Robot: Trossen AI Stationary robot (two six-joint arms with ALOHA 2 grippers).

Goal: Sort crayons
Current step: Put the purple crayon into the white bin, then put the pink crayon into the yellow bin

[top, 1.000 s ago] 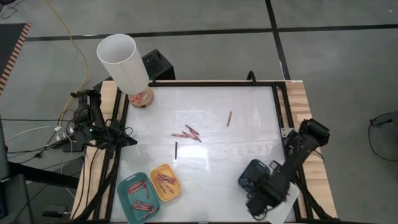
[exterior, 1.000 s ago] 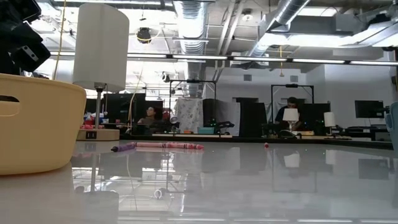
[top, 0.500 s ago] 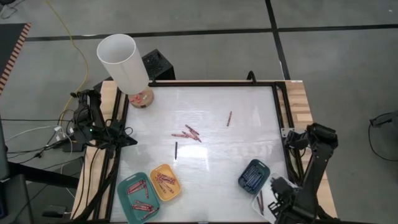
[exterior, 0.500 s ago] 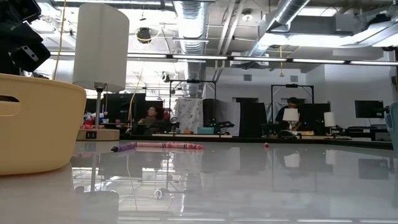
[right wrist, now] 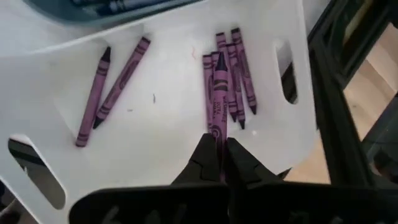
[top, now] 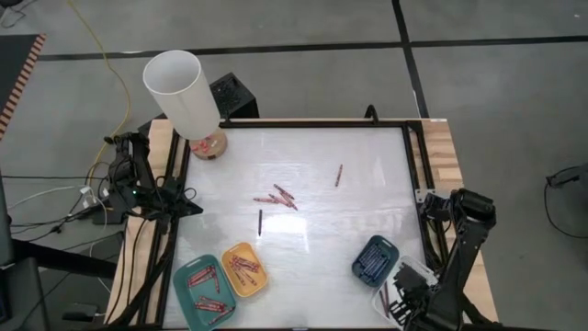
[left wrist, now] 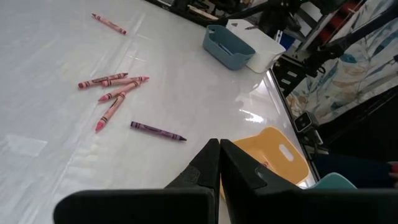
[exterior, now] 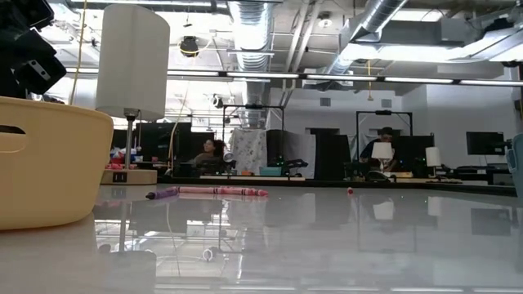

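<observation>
My right gripper [right wrist: 219,163] hangs over the white tray [top: 411,274] at the table's near right corner, shut on a purple crayon [right wrist: 216,99]. Several purple crayons [right wrist: 239,74] lie in that tray. Loose pink and red crayons [top: 276,197] lie mid-table, with a dark one [top: 260,222] and another red one [top: 339,175] apart from them. My left gripper [left wrist: 219,160] is shut on nothing, raised at the table's left edge. The teal tray [top: 204,292], yellow tray [top: 244,268] and dark-blue tray [top: 375,260] hold crayons. My right gripper pinches the purple crayon by one end [right wrist: 216,135] between its two fingertips. The fingers come from above, pointing steeply down, and lie along the crayon. The crayon sticks out beyond the fingertips over the white tray's floor; whether its tip touches the tray I cannot tell.
A lamp with a white shade [top: 181,90] stands at the table's far left corner. A black frame [top: 415,161] runs round the white tabletop. In the low view the yellow tray [exterior: 45,163] fills the left foreground, and people sit at desks far behind.
My right gripper has swung from beside the dark-blue tray toward the table's right edge, ending over the white tray, and its wrist has rolled. It has stayed shut on the purple crayon. My left arm has kept still.
</observation>
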